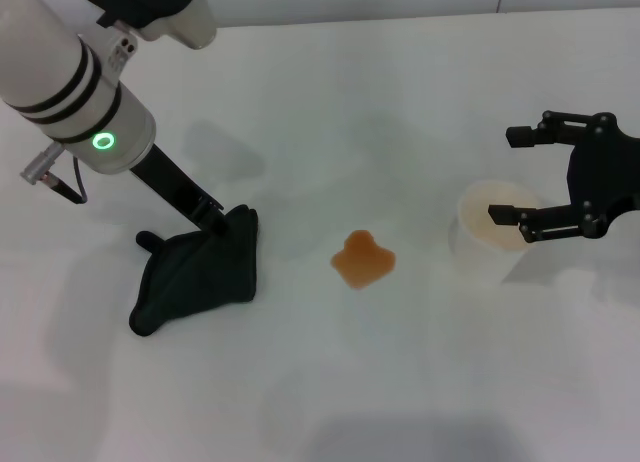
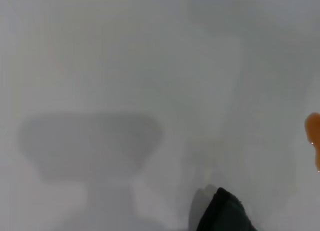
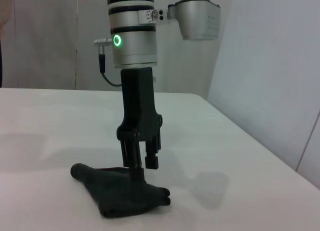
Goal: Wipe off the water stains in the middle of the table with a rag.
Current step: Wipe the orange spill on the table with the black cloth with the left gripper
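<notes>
Left gripper (image 1: pixel 218 220) fingers pinch the crumpled black rag (image 1: pixel 197 272) — right gripper (image 1: pixel 520 177) fingers spread.

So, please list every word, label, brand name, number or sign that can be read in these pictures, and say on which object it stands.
No readable text in any view.
Left arm's wrist: small markings beside the green ring light, too small to read.
Rag, water stains, cup, table, left gripper, right gripper: no text or label.
</notes>
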Controlling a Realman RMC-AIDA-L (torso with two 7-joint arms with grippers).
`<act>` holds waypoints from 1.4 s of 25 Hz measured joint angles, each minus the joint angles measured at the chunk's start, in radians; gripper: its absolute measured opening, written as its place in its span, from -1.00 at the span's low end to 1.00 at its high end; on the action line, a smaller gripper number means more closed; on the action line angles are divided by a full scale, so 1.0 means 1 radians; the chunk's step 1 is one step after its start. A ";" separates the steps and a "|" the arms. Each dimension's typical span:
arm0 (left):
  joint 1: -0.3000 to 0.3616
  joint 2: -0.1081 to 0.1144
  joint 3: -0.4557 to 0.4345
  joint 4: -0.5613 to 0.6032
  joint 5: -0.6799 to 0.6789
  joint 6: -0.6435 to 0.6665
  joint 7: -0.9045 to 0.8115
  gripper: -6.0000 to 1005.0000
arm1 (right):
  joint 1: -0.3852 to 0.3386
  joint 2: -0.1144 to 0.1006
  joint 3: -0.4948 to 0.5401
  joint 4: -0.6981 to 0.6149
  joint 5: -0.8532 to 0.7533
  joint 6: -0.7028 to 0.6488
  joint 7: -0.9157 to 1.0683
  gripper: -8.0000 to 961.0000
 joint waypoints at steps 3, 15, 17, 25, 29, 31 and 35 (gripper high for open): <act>-0.002 0.000 0.022 -0.002 0.006 0.003 0.000 0.03 | 0.000 0.000 0.000 0.000 0.000 0.002 0.000 0.79; 0.002 0.000 0.063 -0.002 0.008 0.018 -0.011 0.63 | 0.000 0.000 0.002 0.000 0.000 0.005 0.000 0.79; 0.003 0.000 0.067 -0.007 0.008 0.015 -0.011 0.68 | 0.000 0.000 0.002 0.000 0.000 0.005 0.000 0.79; -0.007 0.000 0.098 -0.066 0.007 -0.004 -0.013 0.65 | 0.002 0.000 0.002 0.003 0.000 0.005 0.000 0.79; -0.005 -0.001 0.102 -0.067 0.007 -0.006 -0.017 0.62 | 0.002 0.000 0.002 0.007 0.000 0.005 0.000 0.79; -0.004 -0.002 0.114 -0.067 0.007 -0.006 -0.024 0.61 | 0.002 0.000 0.002 0.007 0.000 0.005 0.000 0.79; -0.008 -0.002 0.153 -0.076 0.008 -0.006 -0.035 0.57 | 0.002 0.000 0.002 0.008 0.000 0.003 0.000 0.79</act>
